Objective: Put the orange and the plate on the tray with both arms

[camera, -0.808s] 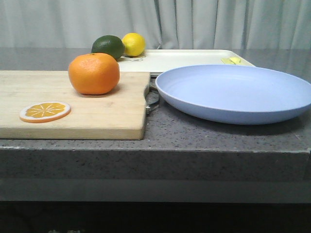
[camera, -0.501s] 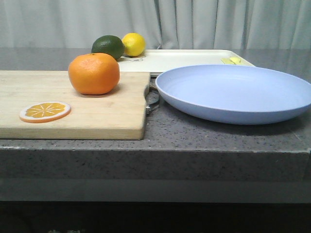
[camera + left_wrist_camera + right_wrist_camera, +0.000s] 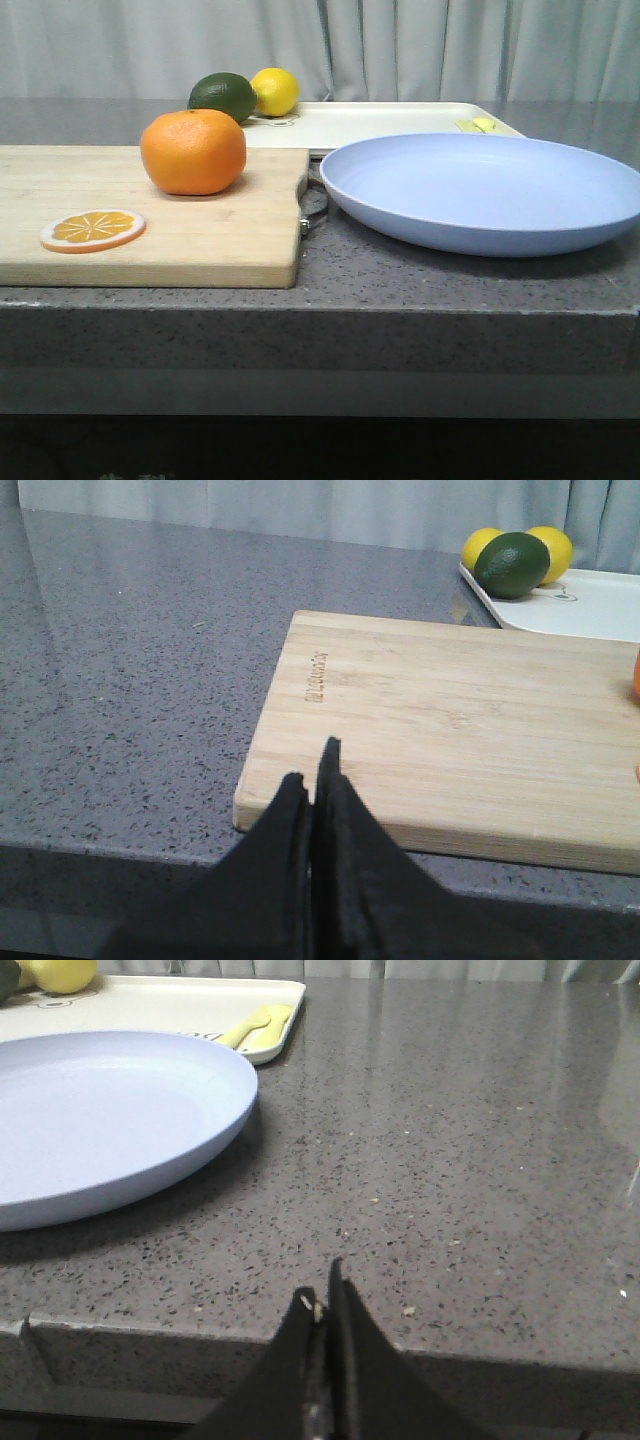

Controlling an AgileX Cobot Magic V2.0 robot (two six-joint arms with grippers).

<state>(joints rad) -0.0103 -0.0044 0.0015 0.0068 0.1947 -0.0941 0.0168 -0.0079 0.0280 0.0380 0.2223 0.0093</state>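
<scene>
The orange [image 3: 193,151] sits on the wooden cutting board [image 3: 200,235] at the left; only its edge [image 3: 636,676] shows in the left wrist view. The lavender-blue plate [image 3: 482,190] lies on the counter at the right, also in the right wrist view [image 3: 95,1120]. The cream-white tray [image 3: 370,123] lies behind both, and shows in the wrist views [image 3: 590,600] [image 3: 150,1005]. My left gripper [image 3: 312,765] is shut and empty at the counter's front edge, before the board's corner. My right gripper [image 3: 320,1285] is shut and empty at the front edge, apart from the plate. Neither gripper shows in the front view.
A thin orange slice [image 3: 92,229] lies on the board's front left. A dark green lime [image 3: 223,97] and a yellow lemon [image 3: 275,91] sit at the tray's left end. A small yellow item [image 3: 477,125] lies on the tray's right end. A grey curtain hangs behind the counter.
</scene>
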